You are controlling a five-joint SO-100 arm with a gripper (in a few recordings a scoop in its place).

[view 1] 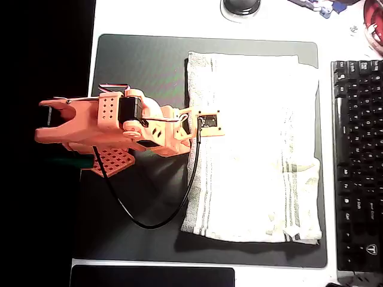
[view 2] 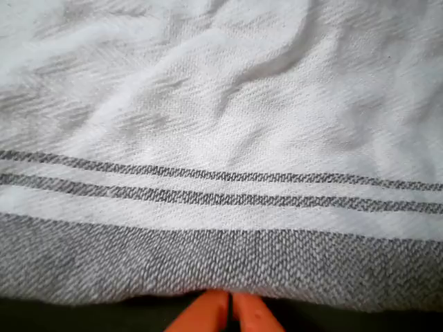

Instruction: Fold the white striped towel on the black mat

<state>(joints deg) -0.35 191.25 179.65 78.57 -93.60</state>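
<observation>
The white striped towel (view 1: 251, 149) lies spread flat on the right half of the black mat (view 1: 137, 66), its grey stripes running along the left and right edges. My orange arm (view 1: 119, 122) reaches in from the left, its wrist over the towel's left edge. In the wrist view the towel (view 2: 221, 104) lies close ahead, with a grey hem band and two thin stripes. My gripper (view 2: 230, 310) shows as two orange fingertips pressed together right at that hem, with a strip of the mat (view 2: 69, 319) below. Whether any cloth is pinched between them is hidden.
A black keyboard (view 1: 358, 161) stands just right of the mat. A glossy black pad (view 1: 152, 277) lies along the front edge, and a round black object (view 1: 241, 6) sits at the back. The arm's black cable (view 1: 155, 221) loops over the mat's left half.
</observation>
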